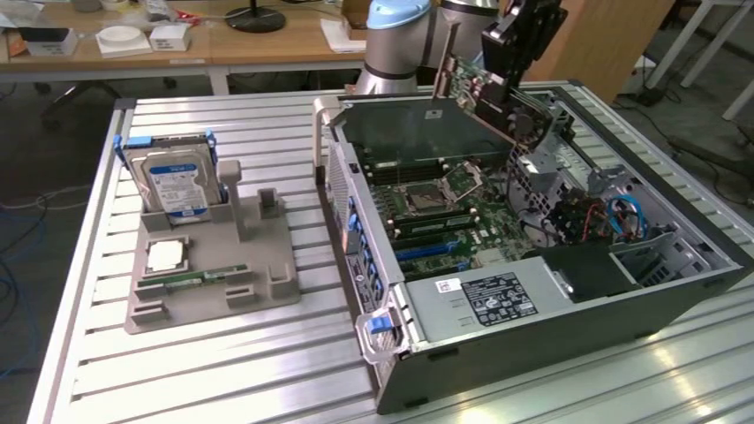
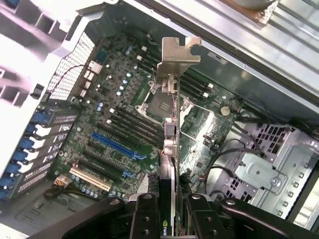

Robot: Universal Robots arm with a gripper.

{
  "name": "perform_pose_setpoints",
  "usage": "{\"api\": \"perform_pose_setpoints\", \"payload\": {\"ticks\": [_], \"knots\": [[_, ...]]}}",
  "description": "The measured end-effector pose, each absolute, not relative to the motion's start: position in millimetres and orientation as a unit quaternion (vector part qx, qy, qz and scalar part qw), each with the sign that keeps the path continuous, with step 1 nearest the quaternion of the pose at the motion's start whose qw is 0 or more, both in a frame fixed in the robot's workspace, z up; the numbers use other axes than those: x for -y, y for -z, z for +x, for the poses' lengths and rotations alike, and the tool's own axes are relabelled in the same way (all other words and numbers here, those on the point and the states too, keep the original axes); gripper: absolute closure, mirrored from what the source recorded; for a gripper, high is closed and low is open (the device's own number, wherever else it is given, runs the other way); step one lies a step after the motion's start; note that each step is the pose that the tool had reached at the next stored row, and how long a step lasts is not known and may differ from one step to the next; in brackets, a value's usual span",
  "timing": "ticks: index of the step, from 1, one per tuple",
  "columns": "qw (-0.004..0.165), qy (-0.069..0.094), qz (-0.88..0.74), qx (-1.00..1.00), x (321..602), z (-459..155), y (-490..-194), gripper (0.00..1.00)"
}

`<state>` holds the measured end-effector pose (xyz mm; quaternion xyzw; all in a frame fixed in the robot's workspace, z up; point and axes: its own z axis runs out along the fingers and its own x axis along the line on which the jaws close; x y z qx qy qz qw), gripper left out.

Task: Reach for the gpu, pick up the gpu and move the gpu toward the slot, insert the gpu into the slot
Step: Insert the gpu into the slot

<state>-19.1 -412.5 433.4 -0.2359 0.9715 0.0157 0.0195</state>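
The jaws are closed partway on the gpu [image 1: 486, 90] [image 2: 171, 139] and hold it in the air over the open computer case [image 1: 566, 336], apart from the motherboard [image 2: 114, 114]. The card is tilted, its long axis slanting, with the silver bracket toward the exterior view's left. The blue slot [image 2: 117, 145] lies uncovered. The case sits on a ribbed metal worktop [image 1: 236, 371], with a wooden desk [image 1: 260, 44] behind. The jaws hide the card's near end.

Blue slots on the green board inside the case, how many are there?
1. A long blue slot lies mid-board; a black slot with a blue latch lies beside it, toward the white strip. The gpu in the tool may hide others.
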Motion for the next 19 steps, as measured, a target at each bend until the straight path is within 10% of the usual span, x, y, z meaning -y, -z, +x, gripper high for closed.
{"api": "perform_pose_setpoints", "payload": {"ticks": [19], "knots": [[0.017,-0.018,-0.352,-0.936,412.9,-19.2,-432.2,0.75]]}}
